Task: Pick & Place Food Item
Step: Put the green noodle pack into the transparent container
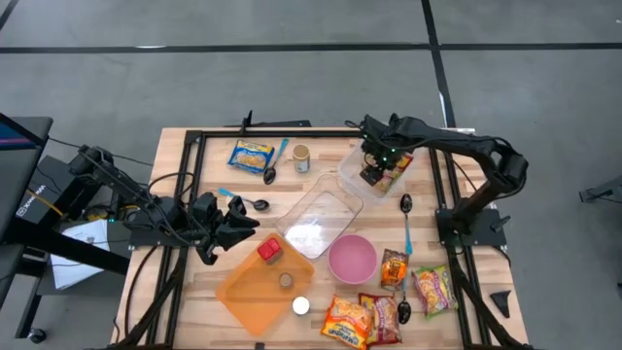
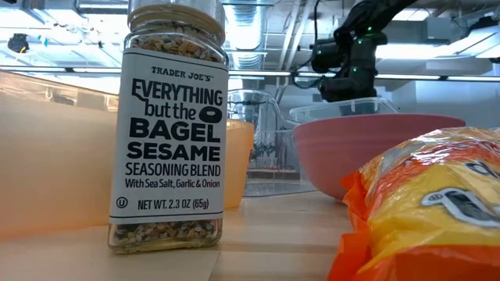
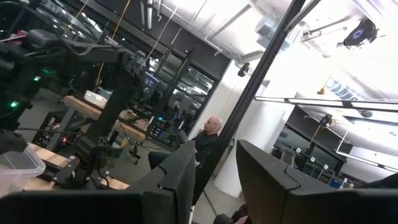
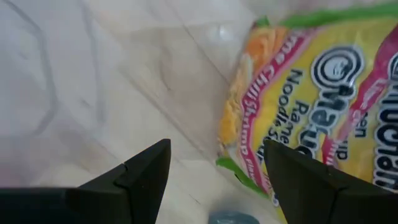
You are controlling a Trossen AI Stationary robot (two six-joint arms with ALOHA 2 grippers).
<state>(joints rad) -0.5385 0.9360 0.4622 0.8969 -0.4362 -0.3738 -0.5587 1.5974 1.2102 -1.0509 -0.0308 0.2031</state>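
A yellow ramen noodle packet [image 4: 298,106] lies flat in a clear plastic tub [image 1: 352,173] at the table's far right; it also shows in the high view [image 1: 394,167]. My right gripper [image 4: 216,168] is open, pointing down into the tub, well above the tub floor beside the packet's end. It also shows in the high view [image 1: 374,157] and in the low view [image 2: 348,78]. My left gripper [image 1: 241,220] is open and empty above the table's left part, beside the orange tray [image 1: 243,290], its fingers pointing toward the right.
A clear glass dish [image 1: 321,214] and a pink bowl [image 1: 352,258] stand mid-table. The orange tray holds a red item [image 1: 269,250]. A seasoning jar [image 2: 172,125] and several snack packets [image 1: 364,316] are at the near edge. Spoons [image 1: 406,209] and a can [image 1: 301,157] lie around.
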